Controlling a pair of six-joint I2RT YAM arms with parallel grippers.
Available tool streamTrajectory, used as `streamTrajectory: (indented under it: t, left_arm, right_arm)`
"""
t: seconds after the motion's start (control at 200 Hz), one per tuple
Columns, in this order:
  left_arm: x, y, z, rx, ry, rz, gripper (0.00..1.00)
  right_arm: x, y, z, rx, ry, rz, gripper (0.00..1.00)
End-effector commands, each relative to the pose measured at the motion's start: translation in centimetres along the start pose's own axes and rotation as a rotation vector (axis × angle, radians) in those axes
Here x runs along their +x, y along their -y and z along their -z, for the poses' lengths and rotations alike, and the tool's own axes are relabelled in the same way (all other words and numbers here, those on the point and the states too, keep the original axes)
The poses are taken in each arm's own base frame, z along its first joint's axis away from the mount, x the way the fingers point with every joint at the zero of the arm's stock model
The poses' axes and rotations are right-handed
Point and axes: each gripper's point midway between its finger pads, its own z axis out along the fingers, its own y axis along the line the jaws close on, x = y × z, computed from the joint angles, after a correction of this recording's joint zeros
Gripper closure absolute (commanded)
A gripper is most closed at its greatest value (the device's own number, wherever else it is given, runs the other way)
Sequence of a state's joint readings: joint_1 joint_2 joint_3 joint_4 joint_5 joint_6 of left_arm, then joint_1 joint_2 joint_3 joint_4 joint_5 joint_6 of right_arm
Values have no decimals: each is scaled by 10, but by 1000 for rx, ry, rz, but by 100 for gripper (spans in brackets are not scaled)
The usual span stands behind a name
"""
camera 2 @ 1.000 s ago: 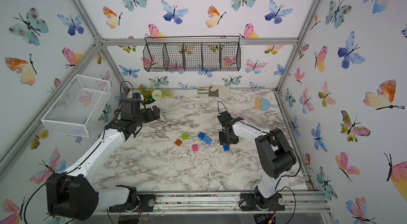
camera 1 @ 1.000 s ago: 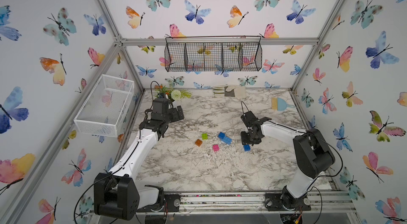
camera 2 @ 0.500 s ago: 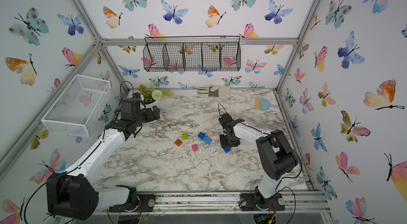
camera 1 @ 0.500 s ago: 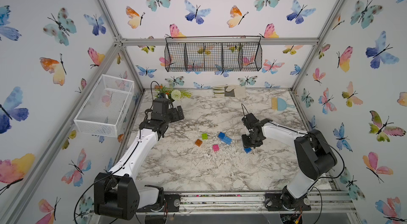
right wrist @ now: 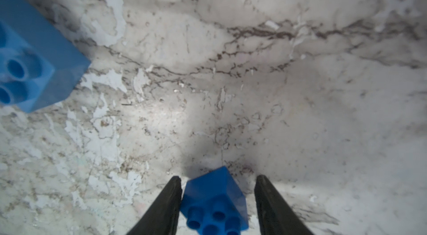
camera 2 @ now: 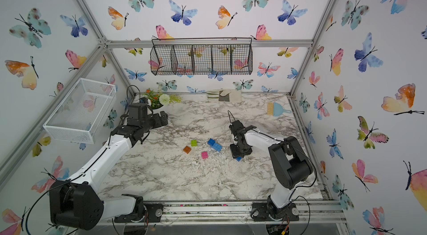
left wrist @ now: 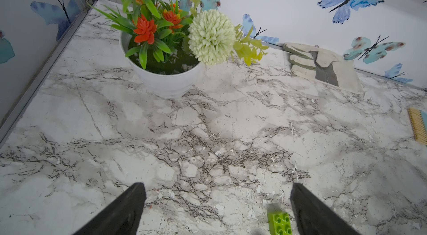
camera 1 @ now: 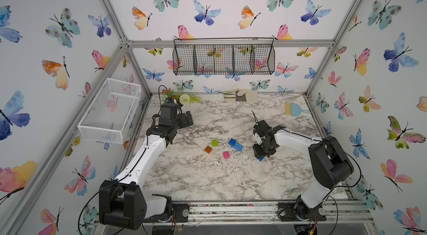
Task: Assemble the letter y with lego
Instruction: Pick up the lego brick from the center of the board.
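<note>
Five or six loose bricks lie mid-surface [camera 1: 231, 176] and none looks built into a y, so I judge this the opening step: picking up a first piece. The right fingers [right wrist: 168, 199] stand low over a small blue brick [right wrist: 215, 190], parted around it. It lies skewed between them, one finger touching it and the other just clear, so it is not clamped. The next move calls for a square close, though the skew may twist the brick, then a carry to the larger blue piece [camera 1: 236, 145] nearby. Whether that piece is one brick or two touching I cannot tell. The pink brick [camera 1: 226, 154], green brick [camera 1: 214, 143] and orange brick [camera 1: 208, 149] lie beyond it, apart from each other. The left fingers [left wrist: 129, 206] hang spread wide and empty, off towards the pot [left wrist: 161, 79]. The pot, glove [left wrist: 323, 65] and brush [camera 1: 293, 108] sit along the far edge, well apart from the bricks, and nothing blocks the way.
</note>
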State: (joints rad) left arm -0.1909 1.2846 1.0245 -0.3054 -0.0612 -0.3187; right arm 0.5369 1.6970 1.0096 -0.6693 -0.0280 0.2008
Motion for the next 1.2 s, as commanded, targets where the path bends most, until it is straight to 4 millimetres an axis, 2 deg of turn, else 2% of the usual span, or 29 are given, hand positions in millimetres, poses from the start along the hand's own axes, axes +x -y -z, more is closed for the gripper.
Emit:
streamTrajectory:
  t: [0.0, 0.15, 0.37, 0.546, 0.796, 0.901, 1.011, 1.196]
  left_arm:
    - [3, -1, -2, 3, -23, 4, 1]
    - [3, 0, -2, 5, -25, 6, 2]
    - [3, -1, -1, -2, -20, 5, 2]
    - [3, 0, -2, 2, -23, 6, 2]
    - [3, -1, -2, -2, -23, 5, 2]
    - [3, -1, -2, -1, -22, 8, 1]
    - [3, 0, -2, 3, -24, 8, 2]
    - [4, 0, -3, 3, -28, 8, 2]
  right_arm:
    - [2, -2, 16, -1, 28, 85, 44]
    - [-1, -3, 22, 0, 65, 96, 42]
    - [12, -2, 14, 12, -44, 95, 41]
    - [13, 2, 17, 44, -60, 113, 41]
    - [20, 4, -1, 63, -113, 131, 41]
    - [19, 5, -3, 67, -105, 132, 44]
    - [12, 3, -1, 63, -68, 137, 53]
    - [8, 2, -1, 59, -51, 142, 61]
